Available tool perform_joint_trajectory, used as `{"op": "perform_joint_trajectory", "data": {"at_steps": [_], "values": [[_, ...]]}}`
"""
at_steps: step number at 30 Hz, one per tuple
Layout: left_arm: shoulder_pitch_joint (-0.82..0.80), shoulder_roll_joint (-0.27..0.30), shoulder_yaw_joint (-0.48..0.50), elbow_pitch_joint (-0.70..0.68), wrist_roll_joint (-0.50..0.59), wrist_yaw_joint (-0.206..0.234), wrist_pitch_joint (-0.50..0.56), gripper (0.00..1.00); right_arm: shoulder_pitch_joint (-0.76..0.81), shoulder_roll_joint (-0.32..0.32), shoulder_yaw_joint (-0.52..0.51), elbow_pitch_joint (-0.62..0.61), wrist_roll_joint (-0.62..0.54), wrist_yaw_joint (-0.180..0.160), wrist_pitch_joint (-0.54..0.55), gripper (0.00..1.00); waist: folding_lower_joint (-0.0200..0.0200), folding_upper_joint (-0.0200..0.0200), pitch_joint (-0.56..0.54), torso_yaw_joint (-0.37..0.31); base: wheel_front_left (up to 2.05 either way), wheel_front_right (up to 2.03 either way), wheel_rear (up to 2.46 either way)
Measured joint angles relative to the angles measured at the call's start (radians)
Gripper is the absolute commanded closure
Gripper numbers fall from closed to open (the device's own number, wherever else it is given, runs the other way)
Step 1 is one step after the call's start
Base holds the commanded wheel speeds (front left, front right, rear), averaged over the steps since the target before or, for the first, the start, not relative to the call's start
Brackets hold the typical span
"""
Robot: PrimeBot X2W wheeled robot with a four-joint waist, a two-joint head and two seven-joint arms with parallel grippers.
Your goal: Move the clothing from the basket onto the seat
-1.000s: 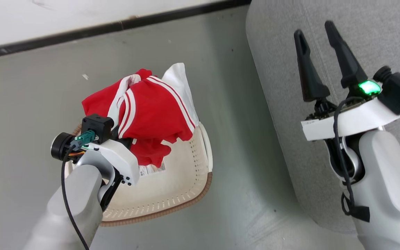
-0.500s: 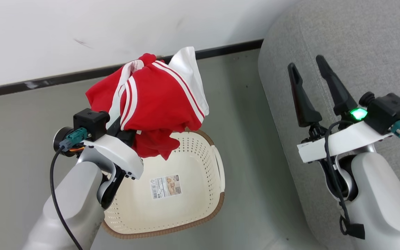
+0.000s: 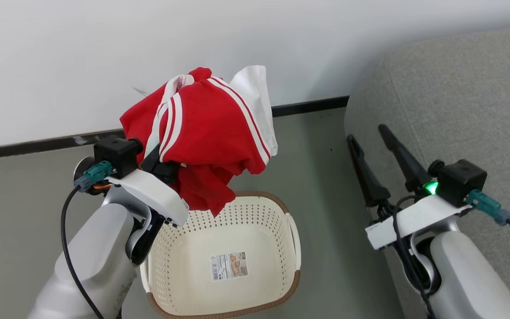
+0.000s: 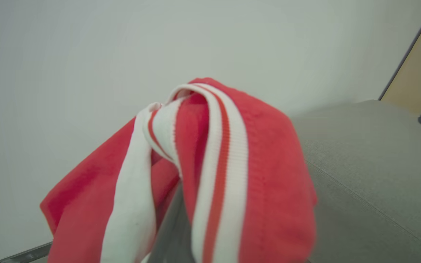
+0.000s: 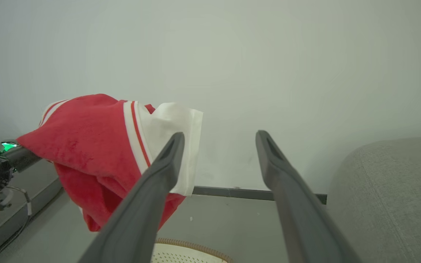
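The left gripper (image 3: 161, 165) pinches the red clothing (image 3: 206, 133), bunched at upper centre of the frame, clear above the basket (image 3: 259, 212). Lower right, the right gripper (image 3: 366, 134) stands spread beside the seat (image 3: 458, 97).

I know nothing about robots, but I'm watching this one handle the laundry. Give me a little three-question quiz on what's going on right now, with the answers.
1. True or false: the red clothing lies inside the cream laundry basket.
2. Which gripper grips the clothing? A) the left gripper B) the right gripper C) both
3. What sits on the basket's bottom?

Key
1. False: it hangs in the air, clear of the basket.
2. A. The right gripper stands open and empty.
3. A printed label sticker.
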Motion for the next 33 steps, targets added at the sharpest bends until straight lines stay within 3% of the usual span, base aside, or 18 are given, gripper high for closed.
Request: {"op": "perform_joint_trajectory", "data": {"at_steps": [16, 33], "values": [[0.005, 0.0, -0.04, -0.021, -0.053, 0.0, 0.063, 1.0, 0.07, -0.017, 0.085, 0.022, 0.016, 0.0, 0.0, 0.0, 0.0, 0.0, -0.116, 0.04, 0.0, 0.0, 0.0], [0.016, -0.043, -0.115, -0.053, -0.079, 0.0, 0.142, 1.0, 0.025, -0.083, 0.362, 0.115, 0.006, 0.0, 0.0, 0.0, 0.0, 0.0, -0.163, 0.082, 0.0, 0.0, 0.0]]}}
